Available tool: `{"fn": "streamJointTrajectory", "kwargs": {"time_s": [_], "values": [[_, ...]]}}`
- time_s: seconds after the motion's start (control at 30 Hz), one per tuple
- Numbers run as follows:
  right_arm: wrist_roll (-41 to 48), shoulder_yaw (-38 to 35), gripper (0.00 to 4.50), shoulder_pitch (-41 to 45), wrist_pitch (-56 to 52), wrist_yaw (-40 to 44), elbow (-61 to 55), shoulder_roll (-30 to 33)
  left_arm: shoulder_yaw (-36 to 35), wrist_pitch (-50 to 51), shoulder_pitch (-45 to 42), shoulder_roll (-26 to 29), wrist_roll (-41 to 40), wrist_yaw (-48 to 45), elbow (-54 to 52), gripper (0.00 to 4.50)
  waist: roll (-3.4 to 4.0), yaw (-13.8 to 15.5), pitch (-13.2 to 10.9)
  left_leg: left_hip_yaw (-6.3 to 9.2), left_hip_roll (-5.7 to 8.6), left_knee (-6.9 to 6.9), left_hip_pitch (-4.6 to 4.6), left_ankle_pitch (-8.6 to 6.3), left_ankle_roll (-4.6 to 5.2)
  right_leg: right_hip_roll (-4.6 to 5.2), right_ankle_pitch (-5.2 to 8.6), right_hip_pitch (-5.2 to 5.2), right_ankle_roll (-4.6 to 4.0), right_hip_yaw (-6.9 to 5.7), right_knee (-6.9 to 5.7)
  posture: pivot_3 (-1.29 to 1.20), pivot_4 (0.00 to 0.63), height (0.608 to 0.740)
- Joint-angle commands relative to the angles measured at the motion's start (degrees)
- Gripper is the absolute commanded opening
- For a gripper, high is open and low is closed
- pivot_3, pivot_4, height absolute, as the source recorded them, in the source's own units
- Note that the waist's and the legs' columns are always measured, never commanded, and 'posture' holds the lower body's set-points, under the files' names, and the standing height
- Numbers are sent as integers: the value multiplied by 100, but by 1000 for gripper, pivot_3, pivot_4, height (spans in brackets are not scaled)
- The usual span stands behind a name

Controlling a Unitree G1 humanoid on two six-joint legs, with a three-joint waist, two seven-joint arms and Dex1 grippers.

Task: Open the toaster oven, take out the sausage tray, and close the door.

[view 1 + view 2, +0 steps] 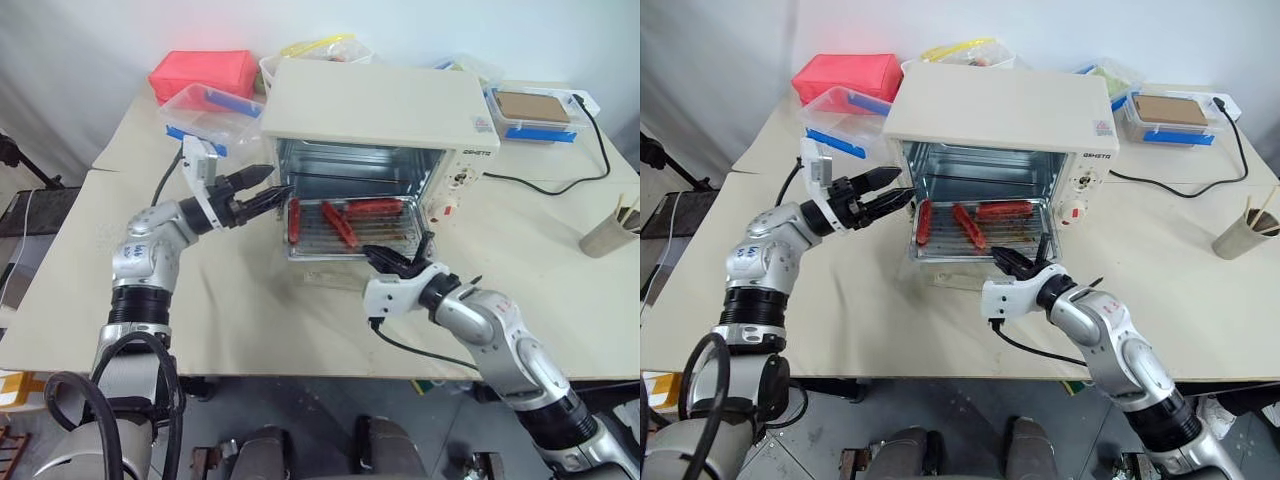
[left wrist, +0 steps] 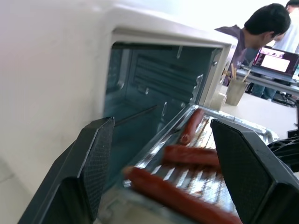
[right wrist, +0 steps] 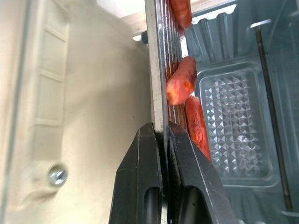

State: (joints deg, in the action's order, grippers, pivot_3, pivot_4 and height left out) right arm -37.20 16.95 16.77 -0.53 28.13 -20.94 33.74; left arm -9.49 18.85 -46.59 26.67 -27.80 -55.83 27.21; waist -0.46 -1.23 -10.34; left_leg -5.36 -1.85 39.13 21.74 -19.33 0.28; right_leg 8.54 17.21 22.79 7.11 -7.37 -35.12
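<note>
Lab or office, person (image 2: 261, 32) at laptop (image 2: 275, 63), test table (image 1: 250, 300)

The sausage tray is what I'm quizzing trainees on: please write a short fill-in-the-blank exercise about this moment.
1. The right gripper is shut on the rim of the ____.
2. The sausage tray sticks partly out of the toaster oven, whose door is ____.
3. The left gripper, near the oven's left front corner, has its jaws ____ and holds nothing.
4. The tray carries ____ sausages.

Missing words: sausage tray; open; open; three
</note>
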Motion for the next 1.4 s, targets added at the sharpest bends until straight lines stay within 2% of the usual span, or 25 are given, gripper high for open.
{"fn": "streamJointTrajectory", "kwargs": {"time_s": [0.03, 0.13, 0.27, 0.4, 0.5, 0.67, 0.83, 0.93, 1.07, 1.4], "values": [[-12, -370, 4, -277, -17, -6, -626, 75, -421, 898, 249, 408, -499, 8, -509, 3531, 0, -3, 0, 1, 0, 0, 0, 0, 0, 0, 0, 0, 0, 0, -1, 0, 150, 740], [-75, -425, 4, -572, 137, -53, -808, 110, -607, 2117, 678, 776, -1042, -22, -1082, 3531, 0, -14, 0, 5, -1, -5, 0, 0, 0, 0, 0, 0, 0, -2, 1, 0, 150, 740], [-177, -373, 4, -656, 489, -226, -670, 155, -986, 4493, 827, 1127, -1892, 665, -1447, 3531, -7, 25, -4, 8, 0, 1, 0, 0, 1, 1, 0, -2, 0, 2, -2, 0, 150, 740], [-219, -302, 4, -391, 848, -361, -294, 149, -1641, 6241, 678, 1057, -2705, 1211, -1390, 3531, -13, 43, -8, 11, -2, 5, -15, 1, -1, 1, 1, -2, 1, 23, -19, 0, 150, 740], [-239, -192, 4, -45, 1190, -501, 57, 81, -1851, 7189, 631, 965, -2954, 1610, -1343, 3531, -14, 33, -8, 11, -2, 1, -24, 1, -2, 1, 1, -1, 1, 33, -23, 0, 150, 740], [-240, -134, 4, 291, 1477, -626, 437, -5, -2292, 7365, 566, 630, -3152, 2473, -1154, 3531, -15, 23, -8, 10, -2, -1, -30, 2, -3, 0, 1, -1, 0, 38, -29, 0, 150, 740], [-196, -137, 4, 405, 1662, -633, 556, -59, -2176, 7365, 765, 367, -3684, 3050, -1309, 3531, -15, 27, -8, 10, -1, -1, -31, 2, -4, 1, 1, -1, 0, 45, -29, 0, 150, 740], [-169, -133, 0, 403, 1719, -581, 557, -89, -2250, 7365, 778, 229, -3883, 3345, -1258, 2920, -15, 29, -8, 11, -1, -2, -34, 1, -4, 1, 1, -1, 0, 47, -30, 0, 150, 740], [-152, -166, 0, 414, 1738, -556, 554, -122, -2250, 7365, 864, 253, -3957, 3484, -1227, 1791, -15, 6, -8, 10, -1, -4, -37, 1, -4, 1, 1, -1, 0, 49, -30, 0, 150, 740], [-104, -158, 0, 478, 1770, -532, 587, -159, -2302, 7336, 903, 148, -3716, 3522, -1102, 1791, -15, -19, -8, 8, 0, -5, -39, 1, -5, 0, 1, -1, 0, 51, -30, 0, 150, 740]]}}
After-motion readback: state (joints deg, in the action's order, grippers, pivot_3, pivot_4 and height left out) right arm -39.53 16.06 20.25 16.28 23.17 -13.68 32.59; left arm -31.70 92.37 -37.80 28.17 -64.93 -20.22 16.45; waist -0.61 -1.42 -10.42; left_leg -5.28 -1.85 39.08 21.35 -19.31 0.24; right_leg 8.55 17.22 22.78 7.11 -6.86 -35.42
